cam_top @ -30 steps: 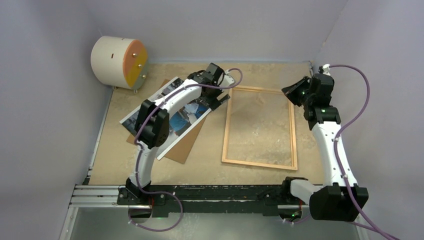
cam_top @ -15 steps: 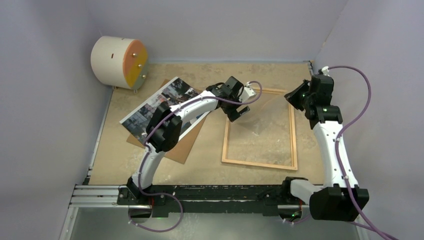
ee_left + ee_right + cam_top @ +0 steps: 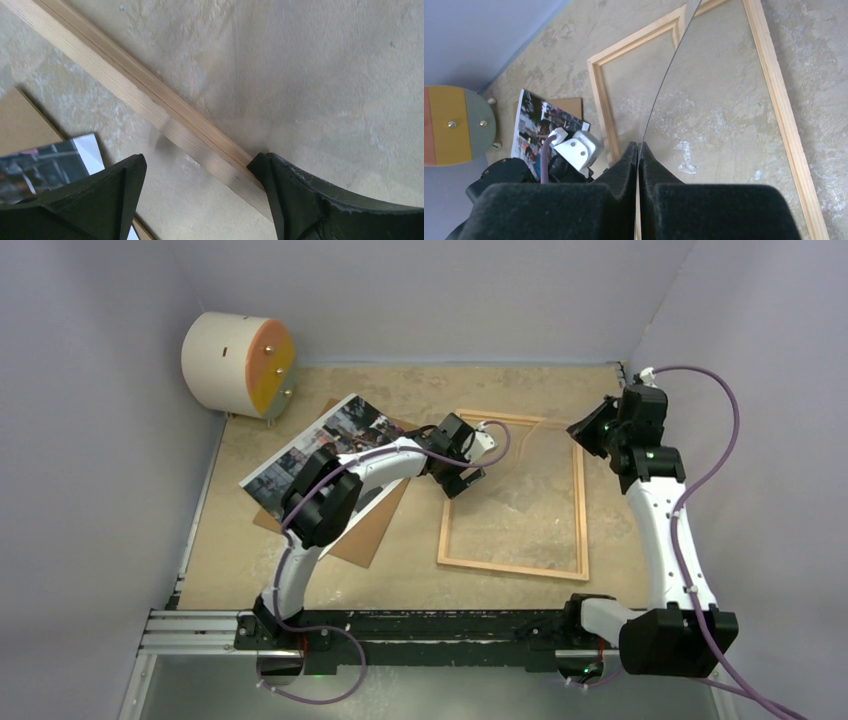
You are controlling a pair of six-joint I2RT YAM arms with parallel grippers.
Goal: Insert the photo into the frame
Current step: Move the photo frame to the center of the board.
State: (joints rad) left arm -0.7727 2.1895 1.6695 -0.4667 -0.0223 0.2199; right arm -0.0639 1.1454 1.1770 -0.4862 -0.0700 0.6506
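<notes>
Left gripper (image 3: 197, 162) spread over left rail of frame (image 3: 512, 568); right gripper (image 3: 639, 150) pinched on clear pane (image 3: 704, 100).
Photo (image 3: 318, 440) lies on left side of table (image 3: 400, 380), on backing sheet (image 3: 365, 530). Risk: pane slips or cracks if frame shifts.

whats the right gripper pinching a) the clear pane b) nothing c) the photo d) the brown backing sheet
a: in the right wrist view the right gripper is shut on the thin edge of the clear pane, which tilts up from the frame, while the photo lies away to the side.
</notes>
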